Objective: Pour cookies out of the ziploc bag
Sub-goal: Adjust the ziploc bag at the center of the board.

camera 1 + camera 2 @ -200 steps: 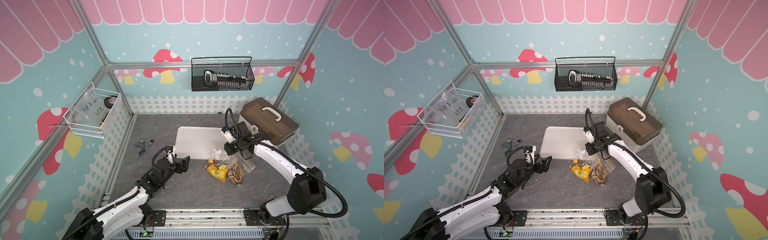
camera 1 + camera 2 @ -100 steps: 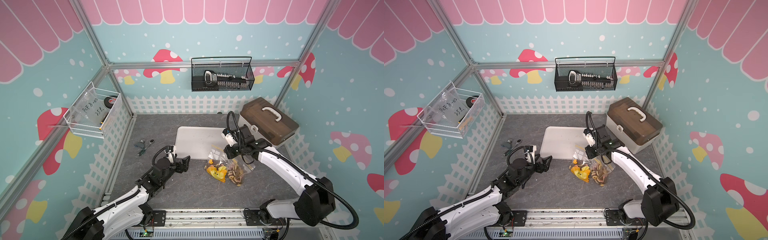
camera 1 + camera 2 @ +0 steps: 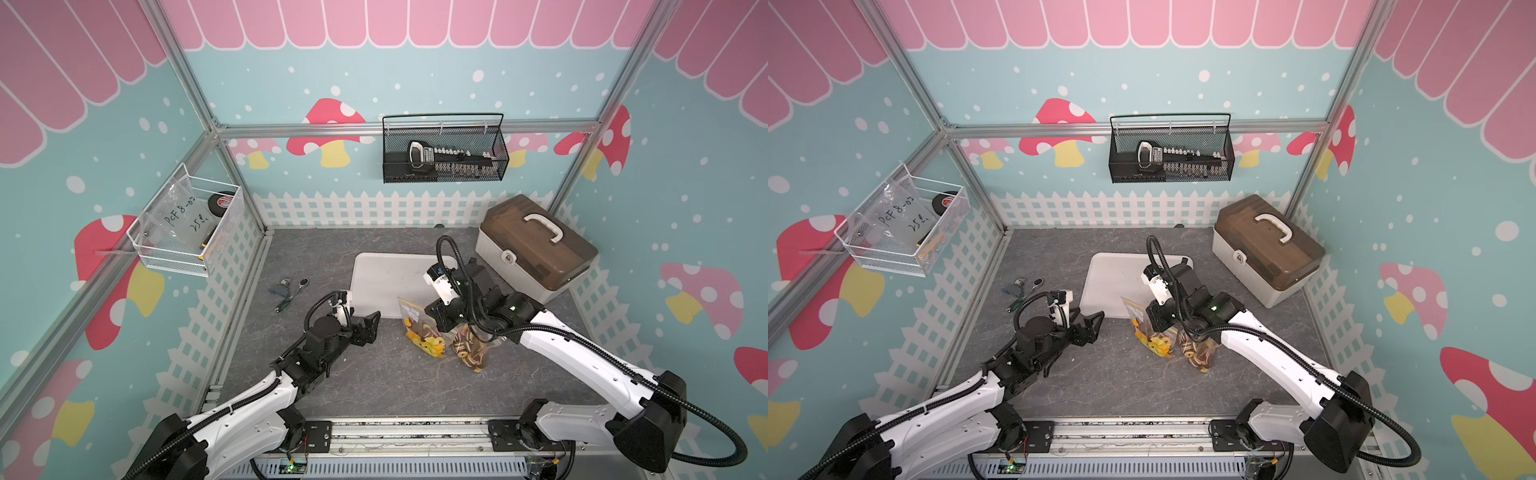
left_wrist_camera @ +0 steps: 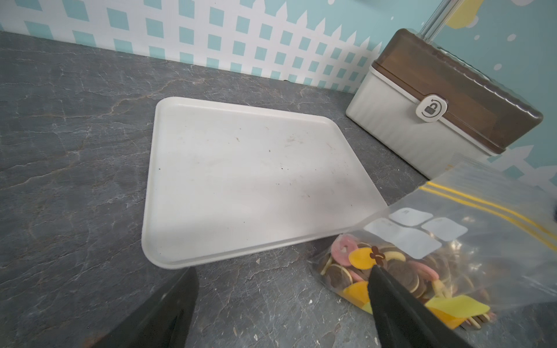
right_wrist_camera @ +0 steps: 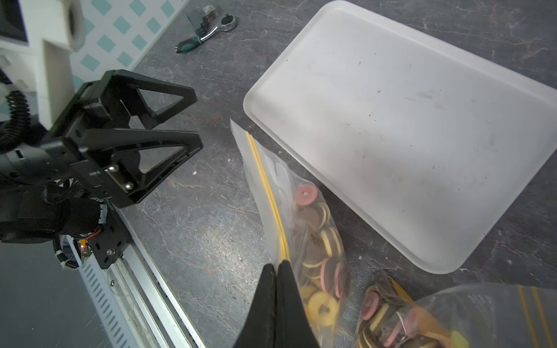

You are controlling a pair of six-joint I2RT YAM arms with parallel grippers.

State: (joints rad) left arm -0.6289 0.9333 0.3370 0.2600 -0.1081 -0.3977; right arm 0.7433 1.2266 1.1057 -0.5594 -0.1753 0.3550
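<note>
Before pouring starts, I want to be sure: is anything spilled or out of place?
Nothing is spilled: the cookies are inside clear plastic, and the right hand pinches the bag at its yellow zip edge. Only a small ratchet tool and a small blue-grey piece lie loose by the left fence.

From above, my right arm (image 3: 498, 307) covers the top of the ziploc bag (image 3: 415, 328); its other end runs blurred off the right wrist view.

Clear ziploc bag (image 3: 411, 311), double yellow seal stripe, white label patches, slumped upright on grey table (image 3: 374, 374) just beside white tray (image 3: 374, 282), seal edge pinched in right gripper (image 5: 278, 265), cookies (image 3: 469, 353) inside, brown, pink, yellow discs and rings, one bulge at bottom
</note>
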